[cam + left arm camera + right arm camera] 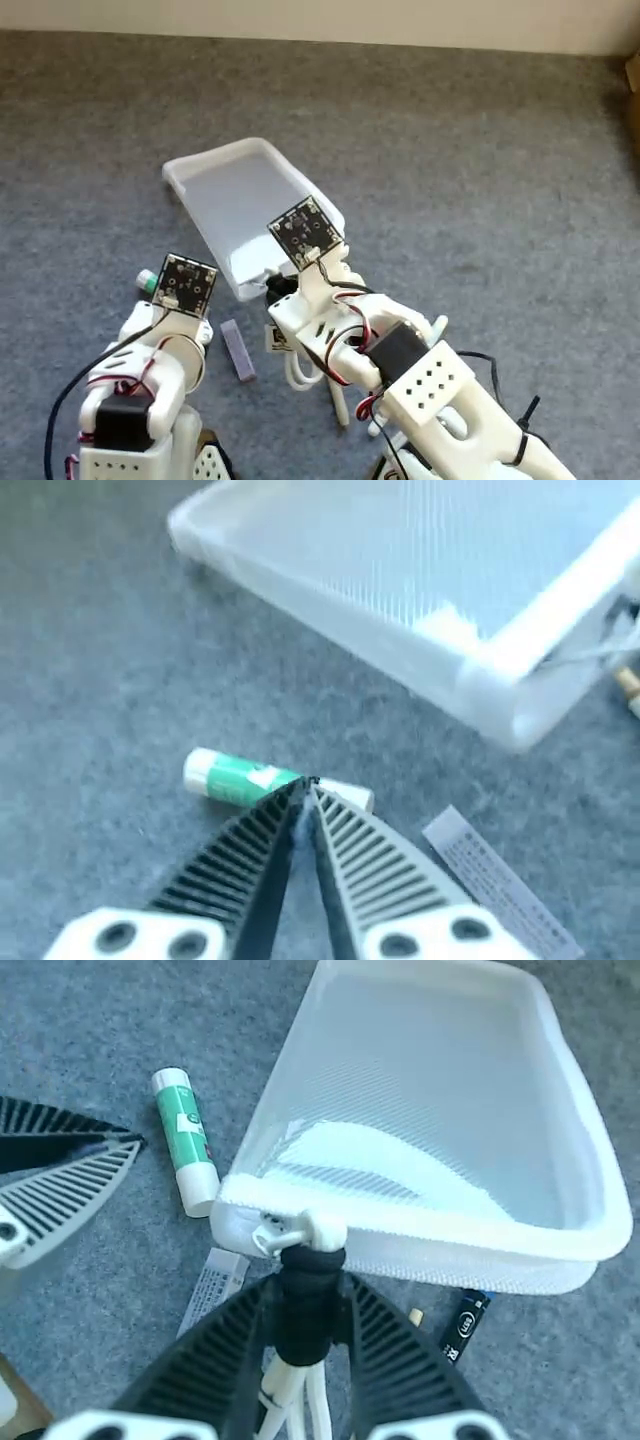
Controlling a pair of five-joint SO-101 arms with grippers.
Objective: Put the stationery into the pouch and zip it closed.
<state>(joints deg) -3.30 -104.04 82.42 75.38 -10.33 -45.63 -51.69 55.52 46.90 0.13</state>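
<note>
Right gripper (305, 1285) is clamping the black zip pull (306, 1310) at the pouch's corner, with its jaws narrowed onto both sides of it. A white cord (285, 1388) is hanging below the pull. Left gripper (305, 786) is sitting with its jaws closed tip to tip, gripping nothing and hovering just over the glue stick (250, 778). We're not making out whether they are touching.

We're seeing the pouch (430, 1080) lying on the grey carpet (480, 150). It is white mesh, with the slider (290, 1230) at the gripped corner. One pale shape is showing through the mesh inside, and we can't tell what it is. We also can't tell whether the zip along the thick edge is open.

Everything else is lying outside the pouch:
- The glue stick is lying beside the pouch's gripped end, by the left gripper.
- A black pen (466, 1325) is poking out from under the thick edge.
- A flat printed strip (238, 350) is lying between the two arms, near the glue stick.
</note>
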